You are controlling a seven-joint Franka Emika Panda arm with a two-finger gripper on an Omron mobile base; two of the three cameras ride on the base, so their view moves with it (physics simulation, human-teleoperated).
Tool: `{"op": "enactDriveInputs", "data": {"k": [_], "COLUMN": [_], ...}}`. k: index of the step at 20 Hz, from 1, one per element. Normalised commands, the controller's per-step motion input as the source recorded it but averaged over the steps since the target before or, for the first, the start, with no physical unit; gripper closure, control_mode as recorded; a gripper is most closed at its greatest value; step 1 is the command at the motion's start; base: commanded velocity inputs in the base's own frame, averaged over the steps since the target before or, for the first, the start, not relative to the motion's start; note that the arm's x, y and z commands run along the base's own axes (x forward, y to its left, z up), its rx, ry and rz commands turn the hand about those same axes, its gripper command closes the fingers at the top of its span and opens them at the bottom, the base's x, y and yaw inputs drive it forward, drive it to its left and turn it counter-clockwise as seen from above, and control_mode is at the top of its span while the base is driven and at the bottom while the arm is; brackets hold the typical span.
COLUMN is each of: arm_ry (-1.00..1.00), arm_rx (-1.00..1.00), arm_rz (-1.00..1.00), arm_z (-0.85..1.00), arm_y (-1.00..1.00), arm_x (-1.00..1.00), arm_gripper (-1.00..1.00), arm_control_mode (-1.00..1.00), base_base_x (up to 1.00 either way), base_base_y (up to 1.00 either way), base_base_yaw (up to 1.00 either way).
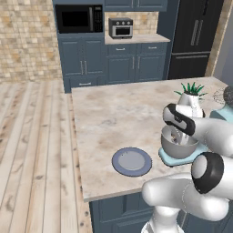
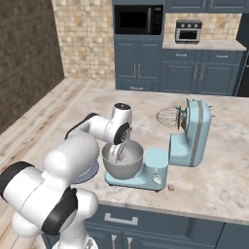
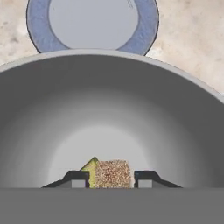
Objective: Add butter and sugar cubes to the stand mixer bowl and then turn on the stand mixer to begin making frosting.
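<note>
Worktop (image 1: 104, 113) carries everything, pale stone with a long bare stretch toward its far edge. Stand mixer (image 2: 192, 133) sits near the front edge toward the right corner, head tilted back and whisk (image 2: 168, 116) lifted clear. The stand mixer bowl (image 2: 122, 163) rests on the mixer's base, and the blue-grey plate (image 1: 132, 161) lies just beside it, close to the front edge.

Down in the bowl, the claw (image 3: 113, 179) hangs low over the bottom. A sugar cube (image 3: 113, 173) lies between the fingertips (image 3: 78, 178), which stand a hair apart from it, so the grip looks slackened and the cube dropped or about to be. A corner of the butter (image 3: 91, 166) peeps out behind the cube, already in the bowl.

A small tan speck (image 2: 170, 186) lies by the mixer's base at the front edge, possibly the second cube; it is too small to be sure.

Next I judge a straight lift out past the bowl rim, keeping under the raised whisk.
</note>
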Motion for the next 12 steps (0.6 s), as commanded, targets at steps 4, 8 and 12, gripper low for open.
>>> {"op": "enactDriveInputs", "data": {"k": [4,8,12], "arm_ry": [-0.11,-0.15,-0.22], "arm_rx": [0.00,0.00,-0.02], "arm_rz": [0.00,-0.01,-0.02], "arm_z": [0.05,0.43,0.84], "arm_y": [0.00,0.04,0.24], "arm_x": [-0.21,-0.50,-0.69], "arm_gripper": [-1.00,-1.00,-1.00], "arm_control_mode": [-1.00,-1.00,-1.00], "base_base_x": [0.00,0.00,0.00], "base_base_y": [0.00,0.00,0.00], "base_base_yaw": [0.00,0.00,0.00]}}
